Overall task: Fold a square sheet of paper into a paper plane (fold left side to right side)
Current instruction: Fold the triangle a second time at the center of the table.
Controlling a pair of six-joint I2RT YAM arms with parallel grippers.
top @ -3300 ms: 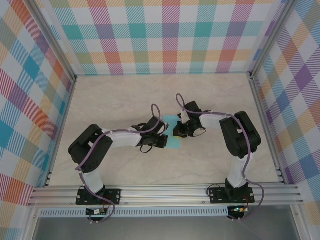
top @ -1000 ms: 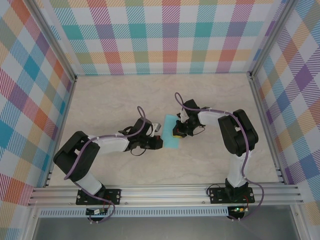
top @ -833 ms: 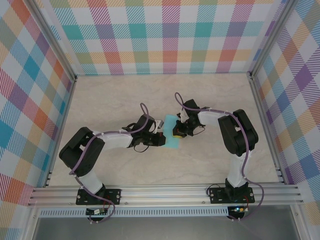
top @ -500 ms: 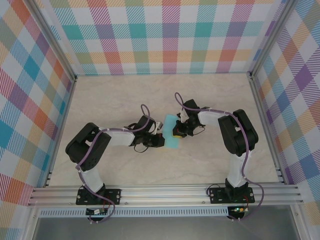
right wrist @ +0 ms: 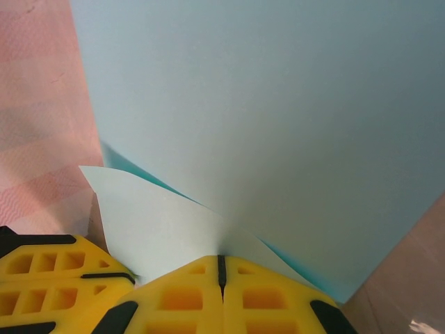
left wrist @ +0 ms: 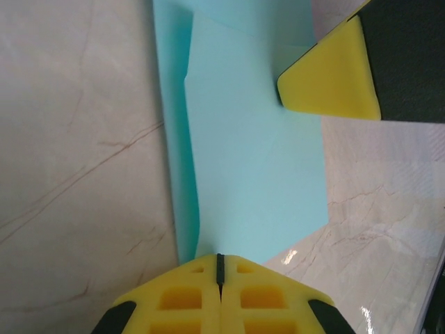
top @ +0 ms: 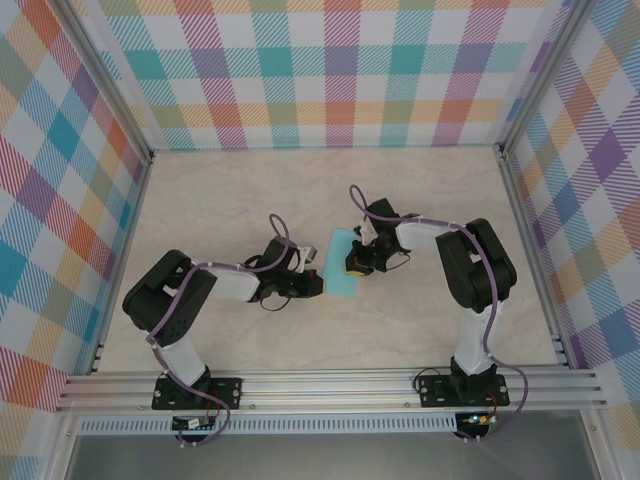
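Note:
The square sheet of paper lies on the table between both arms, turquoise and folded over into a narrow strip. In the left wrist view the paper shows two layers, the lower one sticking out along the left. My left gripper is shut, its tips down at the paper's left edge, toward the near corner. My right gripper is shut too, its tips resting on the paper where a pale flap lifts. One of its yellow fingertips sits about midway along the paper's right side.
The marble-look table is walled by checked panels on three sides. An aluminium rail with both arm bases runs along the near edge. Open tabletop lies to the left, right and behind the paper.
The left gripper slid a little way to the left, away from the right gripper, its elbow swinging with it. The right gripper has stayed put on the paper.

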